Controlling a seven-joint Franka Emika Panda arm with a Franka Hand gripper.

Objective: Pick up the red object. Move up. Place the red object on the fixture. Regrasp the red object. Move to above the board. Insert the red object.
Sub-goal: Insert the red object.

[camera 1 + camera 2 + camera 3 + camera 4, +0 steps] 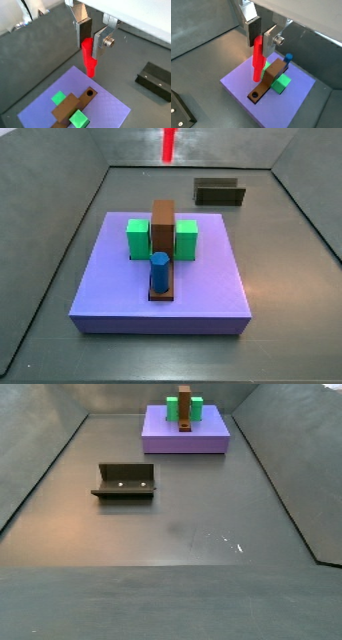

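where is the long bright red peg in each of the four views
Wrist view: the long bright red peg hangs from the gripper, over the lavender board's edge.
Wrist view: red peg in the gripper, beside the brown bar.
Side view: red peg at the top edge; gripper out of frame.
Side view: not in it.
Shared landmark: the brown bar.

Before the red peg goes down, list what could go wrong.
1. The gripper holds the red object only at its top end, so it may tilt between the fingers.
2. The hole in the brown bar looks barely wider than the peg; a slight offset could jam it.
3. The blue peg and green blocks stand close by, risking a collision.
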